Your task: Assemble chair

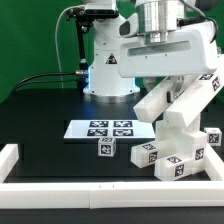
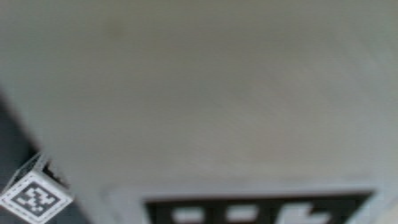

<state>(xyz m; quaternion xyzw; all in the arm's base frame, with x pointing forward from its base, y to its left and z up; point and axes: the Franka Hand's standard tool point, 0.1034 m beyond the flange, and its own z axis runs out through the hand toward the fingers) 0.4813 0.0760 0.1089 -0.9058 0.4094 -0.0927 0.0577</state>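
Observation:
In the exterior view my gripper hangs at the upper right, shut on a tilted white chair piece whose bars slant down toward the table. Its lower end meets a stack of white tagged chair blocks at the exterior view's right. A small tagged cube stands alone in front of the marker board. In the wrist view a white panel fills nearly the whole picture, with a black tag at its edge. My fingers are hidden there. A small tagged cube shows in one corner.
A low white border rail runs along the front of the black table and turns up the exterior view's left side. The robot base stands behind the marker board, with cables trailing to the left.

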